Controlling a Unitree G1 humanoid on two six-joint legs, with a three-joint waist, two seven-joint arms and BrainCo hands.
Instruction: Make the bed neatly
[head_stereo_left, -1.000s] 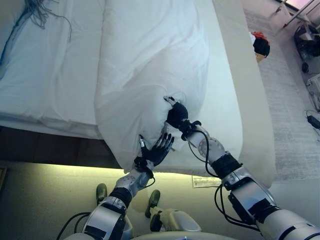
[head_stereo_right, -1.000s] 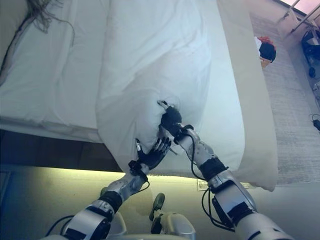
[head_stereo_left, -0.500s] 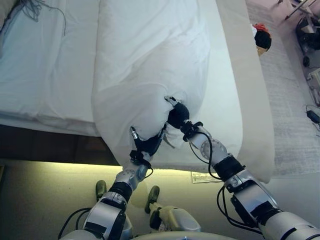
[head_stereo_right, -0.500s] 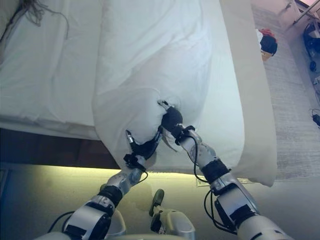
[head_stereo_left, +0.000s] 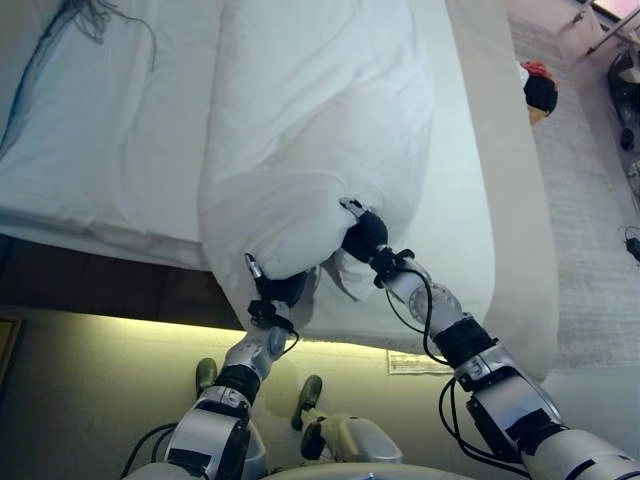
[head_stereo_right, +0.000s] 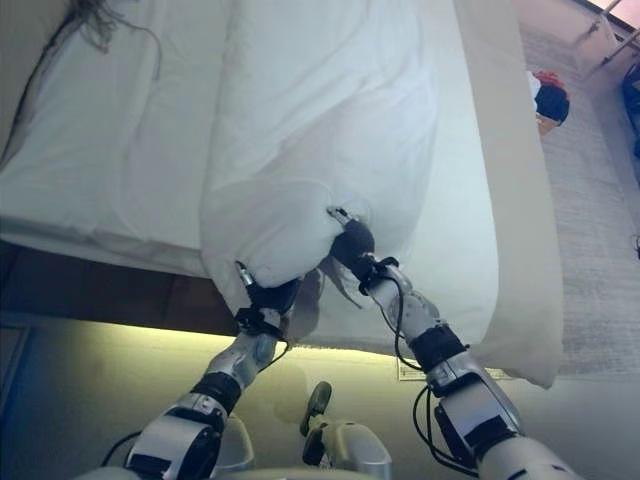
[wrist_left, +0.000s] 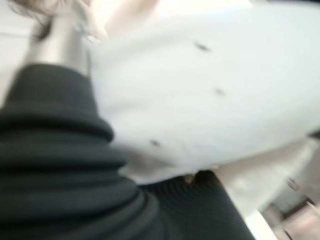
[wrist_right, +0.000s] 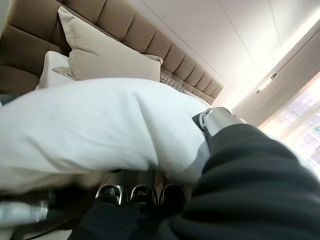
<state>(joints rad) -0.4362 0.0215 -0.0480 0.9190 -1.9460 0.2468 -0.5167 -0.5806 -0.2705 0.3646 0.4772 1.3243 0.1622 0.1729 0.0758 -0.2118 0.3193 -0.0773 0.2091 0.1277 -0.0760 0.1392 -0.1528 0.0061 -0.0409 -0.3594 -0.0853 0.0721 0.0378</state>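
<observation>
Bed (head_stereo_left: 470, 230) runs from bottom centre up through the top of the frame, covered in a white sheet (head_stereo_left: 110, 130), with its dark base showing at lower left. A bunched white duvet (head_stereo_left: 320, 130) lies lengthwise down the middle, its near end hanging over the bed's lower edge. Grey fringe of a throw lies on the sheet at upper left; in the right wrist view a beige pillow (wrist_right: 107, 60) stands against the padded headboard (wrist_right: 125, 35).
</observation>
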